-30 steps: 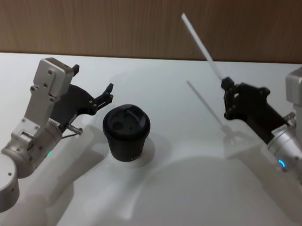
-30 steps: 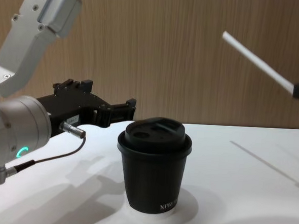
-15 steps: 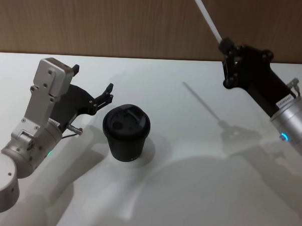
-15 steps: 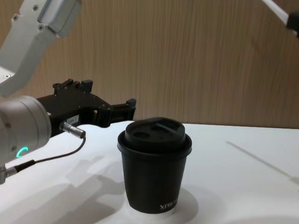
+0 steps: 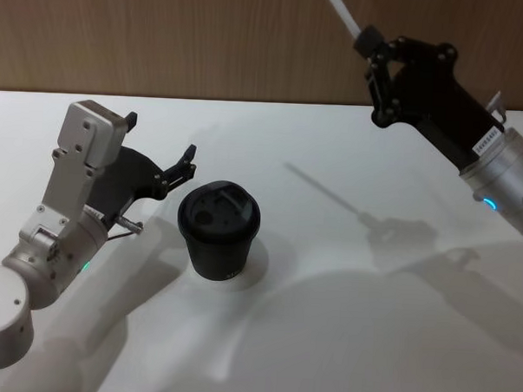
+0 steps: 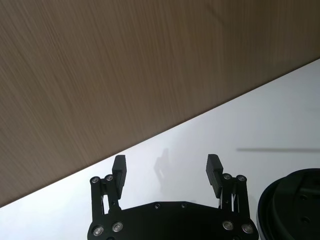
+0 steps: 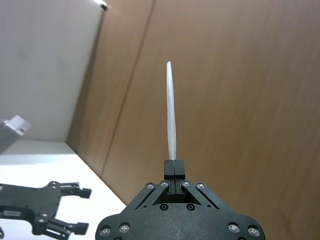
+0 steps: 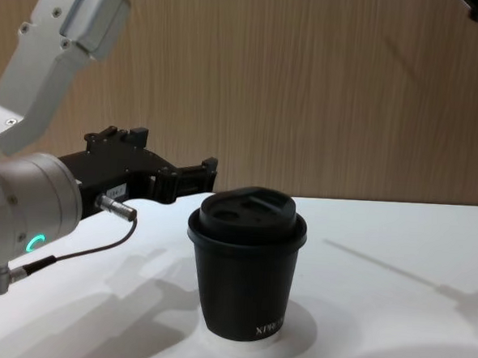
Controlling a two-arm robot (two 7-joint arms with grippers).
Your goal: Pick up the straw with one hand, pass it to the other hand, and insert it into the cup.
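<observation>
The black cup (image 5: 218,231) with its sip lid stands upright on the white table (image 5: 325,338), also seen as the cup (image 8: 245,273) from the side and at the edge as the cup (image 6: 292,202). My left gripper (image 5: 159,152) rests just left of and behind it, open and empty; its fingers (image 6: 119,168) stand wide apart. High at the back right, my right gripper (image 5: 370,41) is shut on the white straw (image 5: 339,8), which points up and away. The straw (image 7: 171,112) rises straight out of the shut right gripper (image 7: 174,167). The left gripper (image 7: 75,209) shows far below.
A brown wood-panel wall (image 5: 208,37) runs behind the table. The straw's shadow (image 5: 327,194) lies on the table right of the cup. A cable (image 8: 80,250) hangs from my left wrist.
My right gripper has risen and moved left toward the back with the straw, leaving the chest view's top edge. The left arm and the cup have not moved.
</observation>
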